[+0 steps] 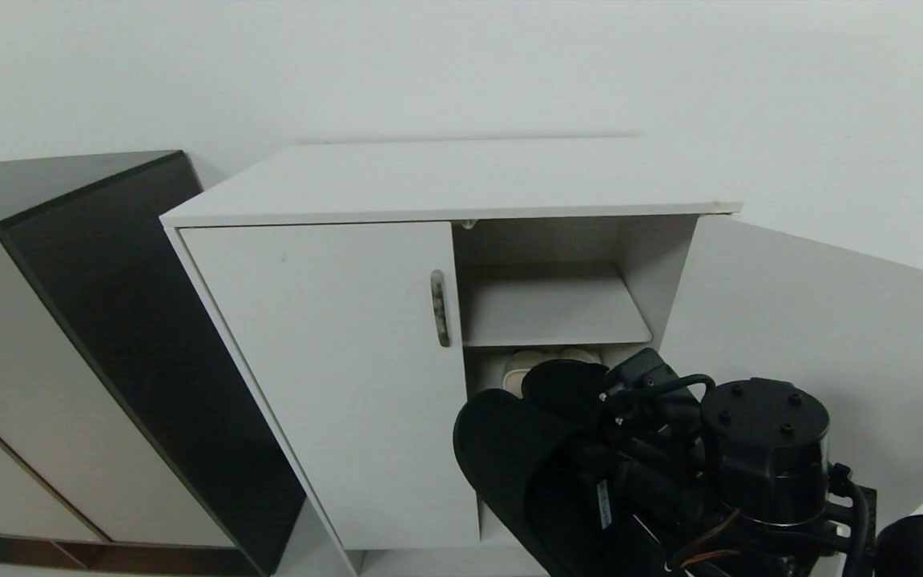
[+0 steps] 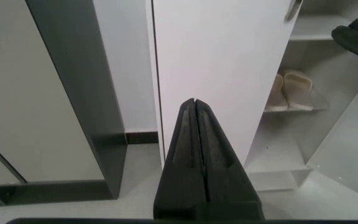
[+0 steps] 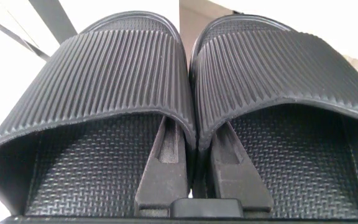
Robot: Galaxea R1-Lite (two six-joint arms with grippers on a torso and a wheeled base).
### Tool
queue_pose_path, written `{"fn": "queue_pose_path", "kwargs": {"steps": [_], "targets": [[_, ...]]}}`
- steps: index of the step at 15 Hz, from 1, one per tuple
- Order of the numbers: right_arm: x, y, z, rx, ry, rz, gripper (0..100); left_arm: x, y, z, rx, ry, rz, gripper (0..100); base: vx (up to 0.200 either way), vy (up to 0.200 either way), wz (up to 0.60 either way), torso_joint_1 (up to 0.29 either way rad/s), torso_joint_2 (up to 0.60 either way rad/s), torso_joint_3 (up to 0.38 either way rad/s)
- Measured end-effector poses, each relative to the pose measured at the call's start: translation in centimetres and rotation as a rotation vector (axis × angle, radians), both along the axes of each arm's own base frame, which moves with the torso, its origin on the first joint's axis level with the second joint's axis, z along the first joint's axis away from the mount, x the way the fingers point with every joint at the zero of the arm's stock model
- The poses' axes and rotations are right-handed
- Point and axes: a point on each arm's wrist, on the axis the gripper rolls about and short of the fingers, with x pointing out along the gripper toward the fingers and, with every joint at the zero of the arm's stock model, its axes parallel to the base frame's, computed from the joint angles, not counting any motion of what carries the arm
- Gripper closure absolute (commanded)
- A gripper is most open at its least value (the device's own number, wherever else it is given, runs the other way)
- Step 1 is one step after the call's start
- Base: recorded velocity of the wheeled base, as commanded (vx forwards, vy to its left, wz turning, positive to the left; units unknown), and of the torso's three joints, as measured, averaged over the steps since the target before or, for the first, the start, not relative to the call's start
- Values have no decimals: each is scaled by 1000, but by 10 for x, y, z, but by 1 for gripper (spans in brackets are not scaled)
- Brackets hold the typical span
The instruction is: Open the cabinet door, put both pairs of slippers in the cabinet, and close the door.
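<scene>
A white cabinet (image 1: 445, 180) stands with its right door (image 1: 814, 320) swung open and its left door (image 1: 333, 361) closed. My right gripper (image 3: 194, 124) is shut on a pair of black slippers (image 1: 509, 457), one finger (image 3: 163, 162) inside each slipper, pinching their inner walls together. The black slippers (image 3: 129, 74) hang in front of the open half, toes toward the cabinet. A beige pair (image 1: 534, 362) lies on a lower shelf inside, also seen as the beige pair (image 2: 294, 87). My left gripper (image 2: 195, 102) is shut and empty, low before the closed door.
An upper shelf (image 1: 550, 308) inside the open half is bare. A metal handle (image 1: 439, 308) sits on the closed door's right edge. A tall dark-sided cabinet (image 1: 109, 320) stands close on the left, with a narrow gap of floor (image 2: 138, 168) between.
</scene>
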Motion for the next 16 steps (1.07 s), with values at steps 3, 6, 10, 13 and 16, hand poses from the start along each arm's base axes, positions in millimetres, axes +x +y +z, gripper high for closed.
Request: {"fn": "queue_pose_path", "kwargs": {"steps": [3, 6, 10, 13, 16], "targets": [[0, 0, -2, -6, 3, -2, 100, 0, 0, 0, -12, 0, 2, 100, 0, 0, 0, -94, 458, 359], [-1, 1, -3, -5, 1, 1, 100, 0, 0, 0, -13, 0, 2, 100, 0, 0, 0, -51, 442, 391], [-1, 0, -5, -8, 5, 2, 100, 0, 0, 0, -11, 0, 2, 100, 0, 0, 0, -5, 228, 220], [-1, 0, -4, -1, -2, 0, 100, 0, 0, 0, -11, -1, 2, 100, 0, 0, 0, -1, 17, 14], [3, 2, -5, -15, -24, -18, 100, 0, 0, 0, -11, -1, 2, 100, 0, 0, 0, 0, 0, 0]]}}
